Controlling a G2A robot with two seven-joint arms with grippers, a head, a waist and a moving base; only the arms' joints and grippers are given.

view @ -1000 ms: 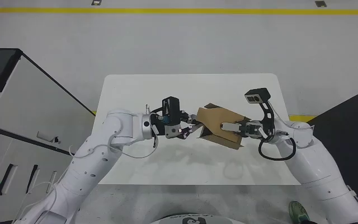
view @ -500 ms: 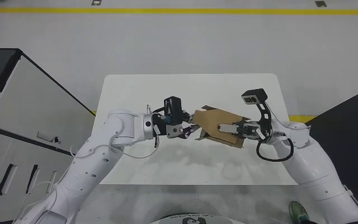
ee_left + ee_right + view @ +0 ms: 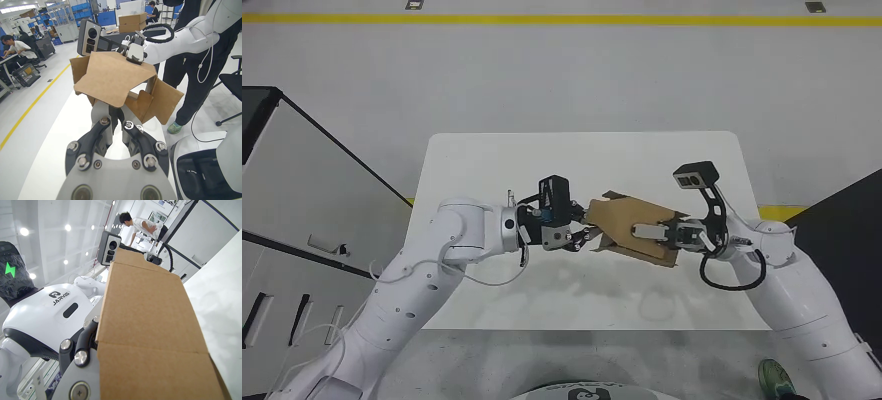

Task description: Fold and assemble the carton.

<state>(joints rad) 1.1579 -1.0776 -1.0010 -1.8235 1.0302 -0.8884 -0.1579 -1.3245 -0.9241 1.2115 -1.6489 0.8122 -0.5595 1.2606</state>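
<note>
One brown cardboard carton. The left gripper pinches its flap, jaws almost closed; the right gripper apparently clamps its top.

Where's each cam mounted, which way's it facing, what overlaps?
Top view: above the arms, facing down at the table; both arms show, meeting at the carton.
Left wrist view: on the left wrist, facing past the left gripper at the carton, the right gripper holding its top panel, and the right wrist camera.
Right wrist view: on the right wrist, facing along the carton's side toward the torso and the left wrist camera.
Shared: all see the carton; each wrist view sees the other's camera.
</note>
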